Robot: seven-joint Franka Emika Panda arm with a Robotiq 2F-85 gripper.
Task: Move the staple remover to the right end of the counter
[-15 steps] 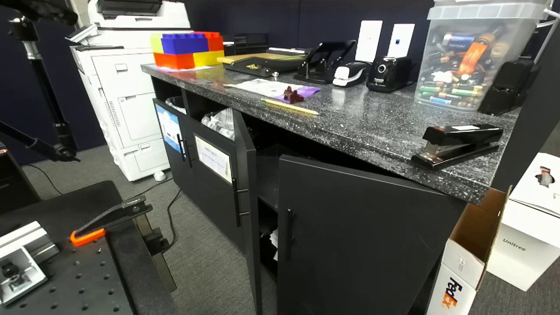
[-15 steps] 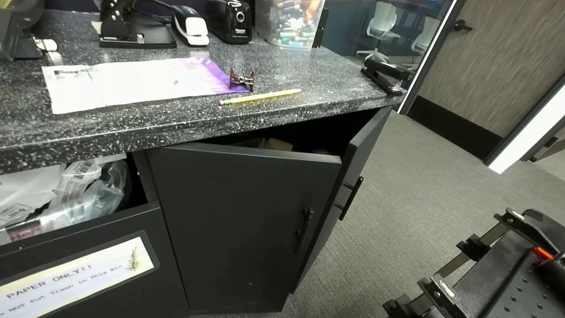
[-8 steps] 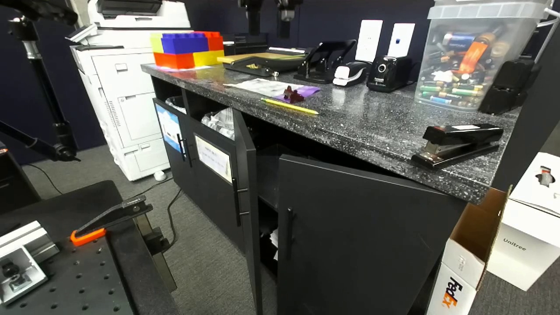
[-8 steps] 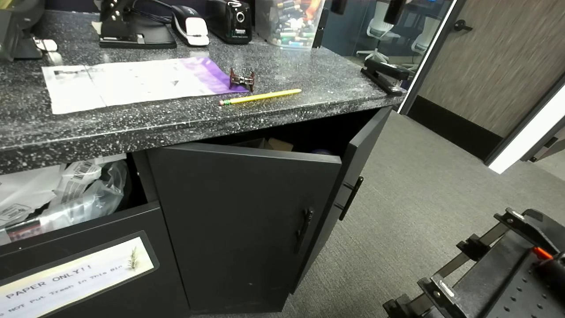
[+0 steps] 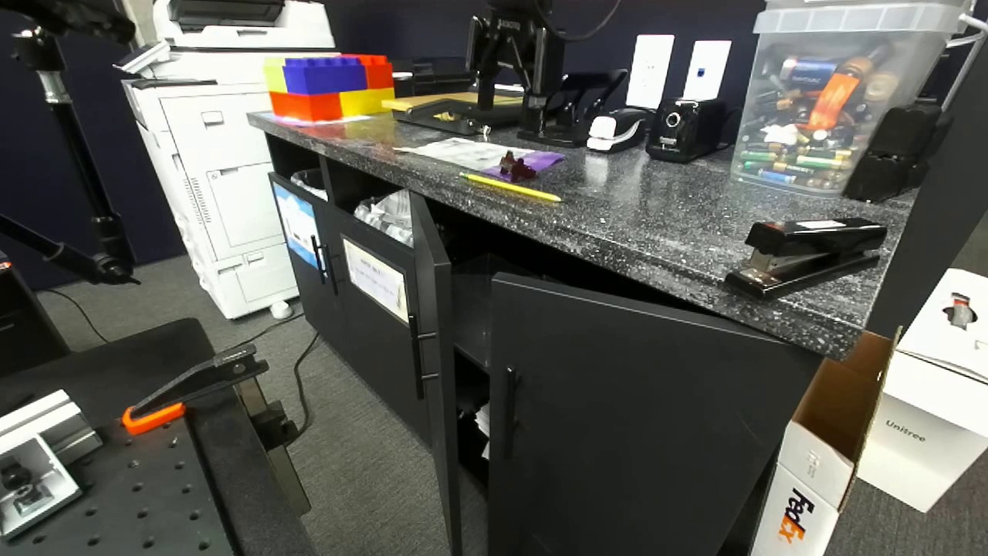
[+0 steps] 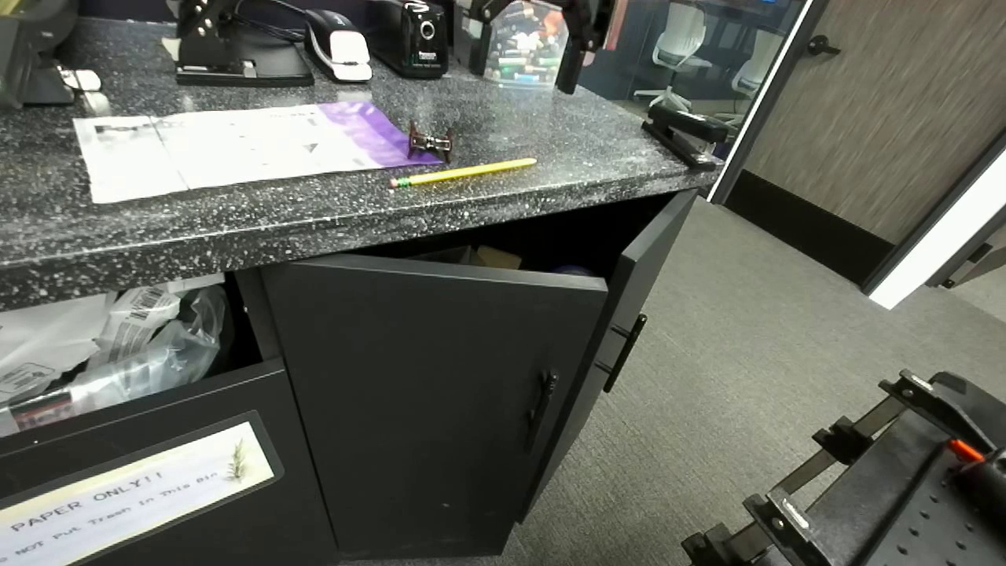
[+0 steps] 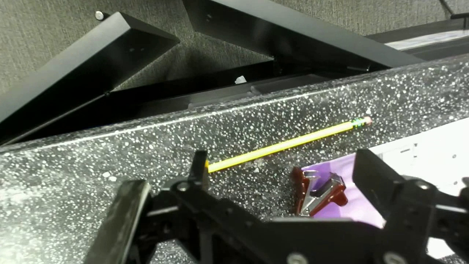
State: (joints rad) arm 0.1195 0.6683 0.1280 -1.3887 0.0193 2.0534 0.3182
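The staple remover (image 5: 515,167) is small and dark red-brown with metal jaws. It sits on the dark speckled counter (image 5: 656,224), on the purple edge of a paper sheet. It also shows in an exterior view (image 6: 431,143) and in the wrist view (image 7: 324,198), where its jaws are spread. My gripper (image 5: 509,112) is open and empty, above the counter. It also shows in an exterior view (image 6: 525,75), in front of the clear bin. In the wrist view the staple remover appears between the open fingers (image 7: 280,163), closer to the right finger; nothing is gripped.
A yellow pencil (image 5: 511,188) lies by the staple remover near the front edge. A black stapler (image 5: 810,255) sits at the counter's right end. A battery bin (image 5: 841,116), pencil sharpener (image 5: 685,131) and hole punch (image 6: 244,59) stand behind. Cabinet doors (image 5: 633,417) hang open below.
My gripper was out of both exterior views a second ago. It has come down into both from the top, its fingers apart. The staple remover, pencil and stapler have not moved.
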